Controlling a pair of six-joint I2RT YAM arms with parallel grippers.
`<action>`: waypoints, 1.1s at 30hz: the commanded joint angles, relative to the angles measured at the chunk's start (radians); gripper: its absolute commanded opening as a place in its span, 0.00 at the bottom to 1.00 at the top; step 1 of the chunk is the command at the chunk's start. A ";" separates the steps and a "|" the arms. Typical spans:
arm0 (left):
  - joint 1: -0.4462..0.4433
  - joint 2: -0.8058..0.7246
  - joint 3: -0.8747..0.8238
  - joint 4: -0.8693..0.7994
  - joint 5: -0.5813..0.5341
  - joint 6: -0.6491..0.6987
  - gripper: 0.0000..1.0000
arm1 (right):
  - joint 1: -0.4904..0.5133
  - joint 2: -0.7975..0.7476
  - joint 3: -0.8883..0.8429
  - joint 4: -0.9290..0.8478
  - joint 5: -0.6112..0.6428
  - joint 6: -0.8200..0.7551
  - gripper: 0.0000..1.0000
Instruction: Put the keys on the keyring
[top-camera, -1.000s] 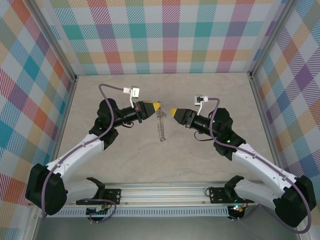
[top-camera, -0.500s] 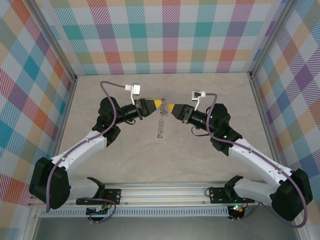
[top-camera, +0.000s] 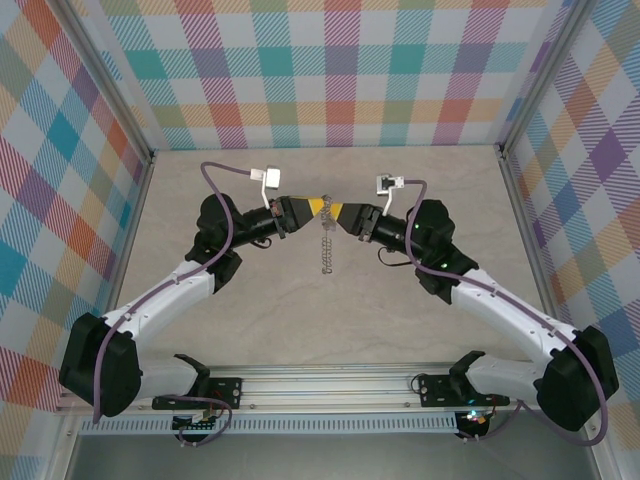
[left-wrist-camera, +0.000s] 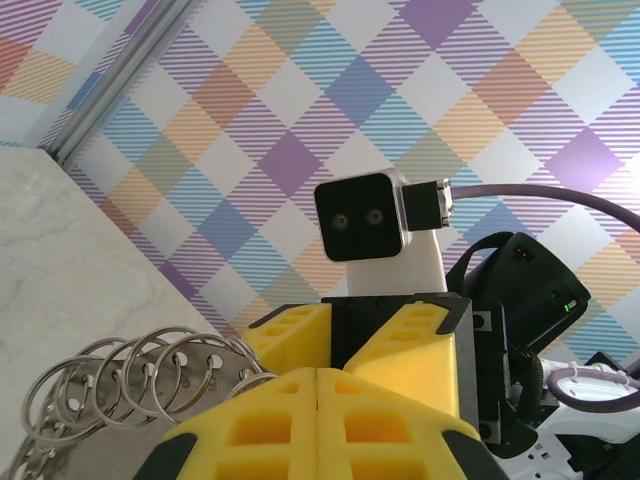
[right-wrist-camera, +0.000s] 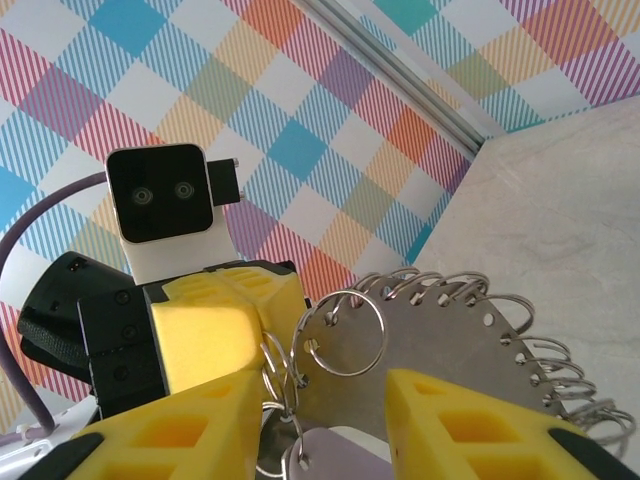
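The keyring (top-camera: 324, 248), a silver disc edged with small loops, hangs down from my left gripper (top-camera: 321, 206), which is shut on its top edge. In the left wrist view the left gripper (left-wrist-camera: 317, 372) has its yellow jaws pressed together, with the keyring's loops (left-wrist-camera: 120, 385) at the left. My right gripper (top-camera: 335, 212) faces it almost tip to tip. In the right wrist view the right gripper (right-wrist-camera: 325, 378) has its jaws apart around the keyring's (right-wrist-camera: 450, 350) upper part. The key's lilac head (right-wrist-camera: 335, 458) hangs on a small loop between them.
Plaid walls (top-camera: 340, 70) enclose the beige table (top-camera: 330, 320) on three sides. An aluminium rail (top-camera: 330, 385) runs along the near edge by the arm bases. Both grippers are raised above the middle of the back half of the table.
The left gripper lifted the keyring slightly toward the back, then held still. The right gripper moved left until its fingers reached the keyring, and its jaws narrowed a little.
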 joint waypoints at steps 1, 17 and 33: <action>0.009 -0.004 0.030 0.078 0.016 -0.006 0.00 | 0.005 0.009 0.042 0.060 -0.029 -0.016 0.37; 0.009 0.022 0.042 0.082 0.020 -0.003 0.00 | 0.005 0.043 0.055 0.067 -0.055 -0.014 0.25; 0.010 0.009 0.112 -0.129 0.009 0.144 0.17 | -0.034 0.022 0.115 -0.155 -0.075 -0.131 0.00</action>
